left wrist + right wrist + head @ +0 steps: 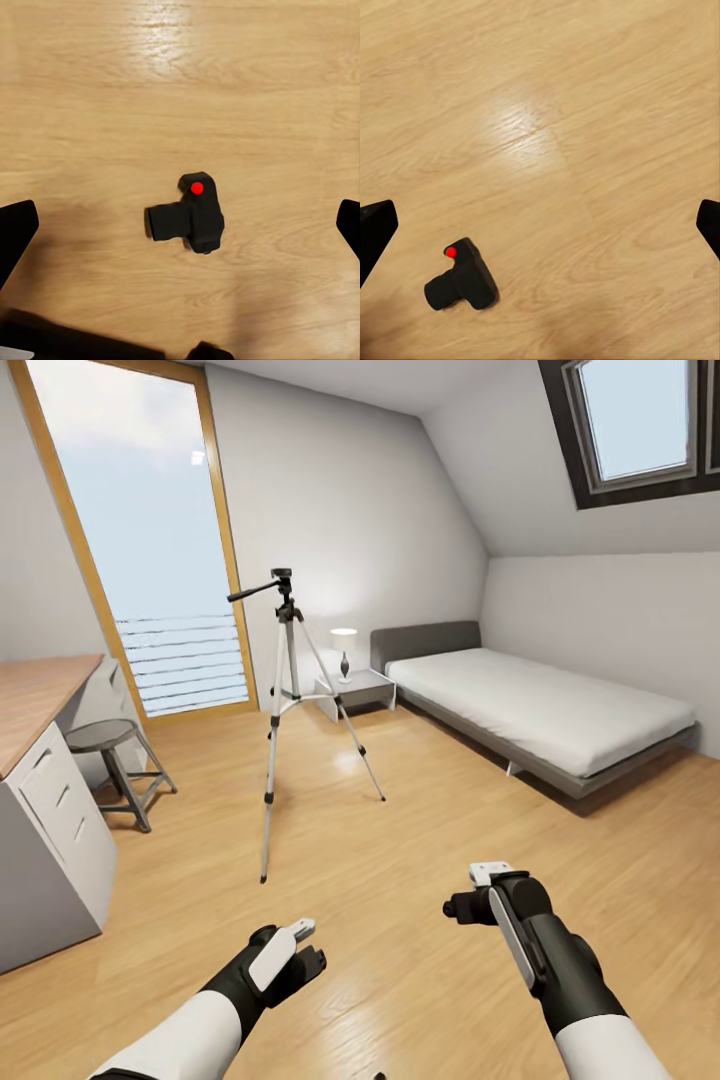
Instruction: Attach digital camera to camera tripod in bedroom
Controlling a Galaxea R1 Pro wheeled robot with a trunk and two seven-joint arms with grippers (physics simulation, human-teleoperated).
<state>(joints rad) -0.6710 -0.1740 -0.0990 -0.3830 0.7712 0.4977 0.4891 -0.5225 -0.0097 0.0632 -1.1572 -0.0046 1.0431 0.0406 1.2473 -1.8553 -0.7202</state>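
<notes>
The pick-up is in hand — the small black digital camera [191, 215] with its red button lies on the light wood floor [90, 90] below the left gripper [300, 950], fingers spread, right gripper [470, 890] likewise spread — next, descend and pinch its body, the silver-legged camera tripod [285, 700] standing well apart.

White forearms, black wrists, white-plated grippers

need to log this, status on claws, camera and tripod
Left claw open, empty; right claw open, empty. Digital camera lying on the wood floor under the left claw. Camera tripod upright ahead, head bare, nothing between.
</notes>
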